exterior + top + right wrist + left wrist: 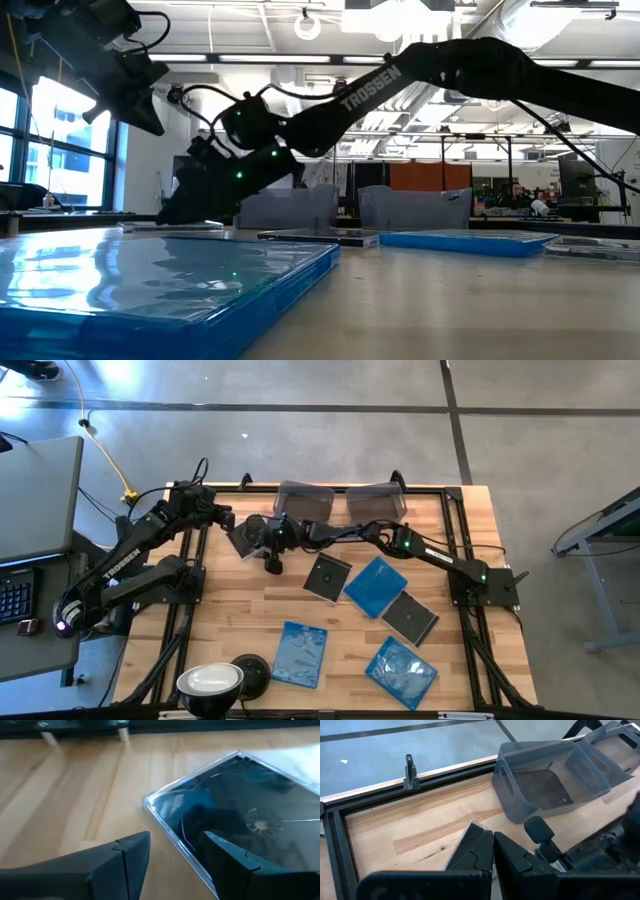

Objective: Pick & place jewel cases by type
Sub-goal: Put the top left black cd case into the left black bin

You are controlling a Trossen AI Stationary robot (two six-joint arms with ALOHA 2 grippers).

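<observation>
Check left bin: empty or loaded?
Empty. In the left wrist view the left bin shows a bare floor, no jewel cases inside. Its far corner is in plain view.

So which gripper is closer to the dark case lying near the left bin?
Right. The right gripper is open with that dark jewel case just ahead of its fingers; the left gripper is shut, raised off beside the bin.

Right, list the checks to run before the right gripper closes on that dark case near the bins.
1. Right gripper open: ok.
2. Dark grey-black square plastic jewel case lying flat on the wooden table: ok.
3. Right gripper's fingers straddle the case's near edge: ok.
4. Left gripper shut and clear of that case: ok.
5. Smoky-grey translucent rectangular bin upright, nothing seen inside: ok.
</observation>
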